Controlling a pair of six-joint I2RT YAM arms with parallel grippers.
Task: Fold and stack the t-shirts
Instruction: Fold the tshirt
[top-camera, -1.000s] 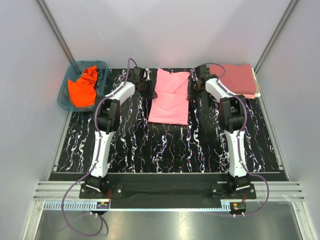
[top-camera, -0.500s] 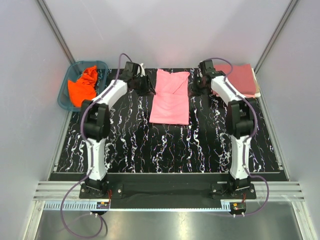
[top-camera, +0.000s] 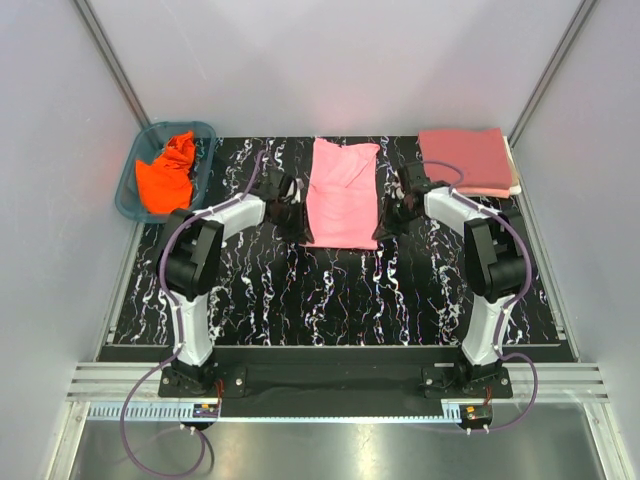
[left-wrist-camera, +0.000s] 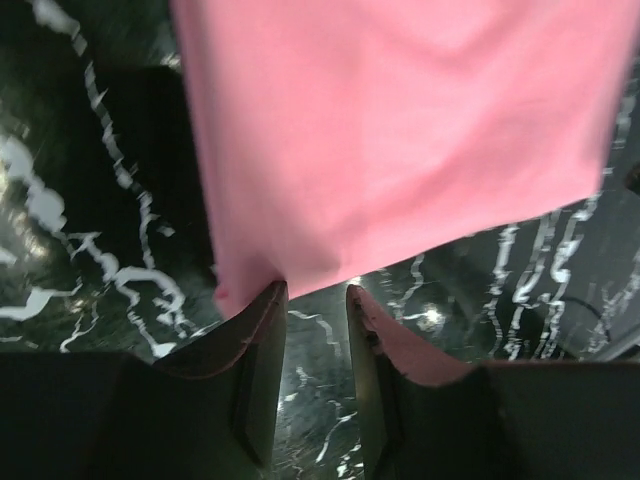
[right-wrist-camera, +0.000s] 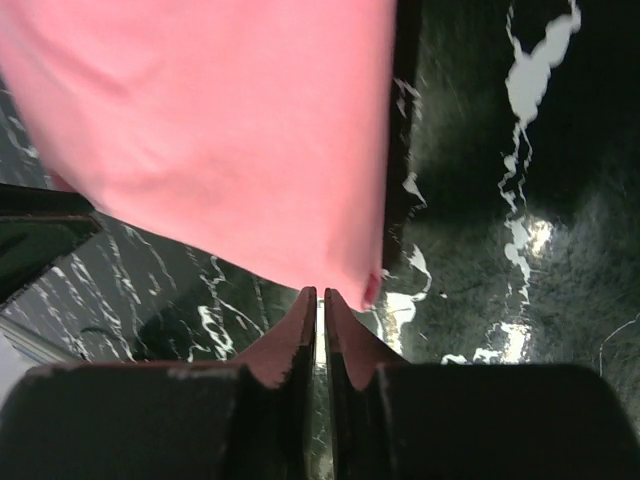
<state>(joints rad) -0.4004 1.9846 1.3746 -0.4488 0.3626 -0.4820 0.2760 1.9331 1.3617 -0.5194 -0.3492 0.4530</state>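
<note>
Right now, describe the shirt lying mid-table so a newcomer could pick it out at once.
On the black white-veined table, look at the far middle, between the teal basket at left and the folded rose-red shirt at right. The light pink t-shirt lies flat there, a long strip: paler than the rose-red one and smooth, unlike the crumpled orange shirt in the basket.

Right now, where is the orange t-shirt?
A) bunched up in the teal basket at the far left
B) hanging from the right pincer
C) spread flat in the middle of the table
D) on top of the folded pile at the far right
A: the orange t-shirt lies crumpled inside the teal basket at the far left, apart from both arms.
</note>
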